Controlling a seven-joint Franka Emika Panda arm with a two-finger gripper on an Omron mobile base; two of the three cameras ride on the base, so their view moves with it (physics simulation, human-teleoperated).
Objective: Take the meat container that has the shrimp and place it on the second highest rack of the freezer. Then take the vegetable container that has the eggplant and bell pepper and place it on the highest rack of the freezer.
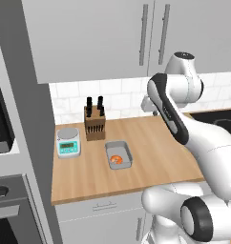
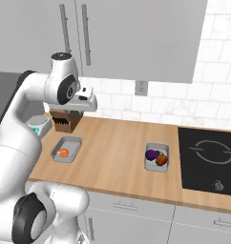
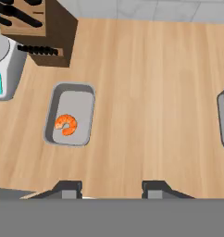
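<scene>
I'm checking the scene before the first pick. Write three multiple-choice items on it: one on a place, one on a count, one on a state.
1. Where does the shrimp tray sit on the counter?
A. Beside the cooktop
B. Near the knife block and scale
C. On the scale

2. How many items lie in the other tray?
A. One
B. Two
C. Four

3. What is the gripper doing?
A. Hanging above the counter, holding nothing
B. Clamped on the shrimp tray
C. Gripping a knife

Answers:
1 B: the tray lies just in front of the knife block and scale.
2 B: it holds the eggplant and bell pepper.
3 A: bare wood shows between its tips in the hand view.
</scene>
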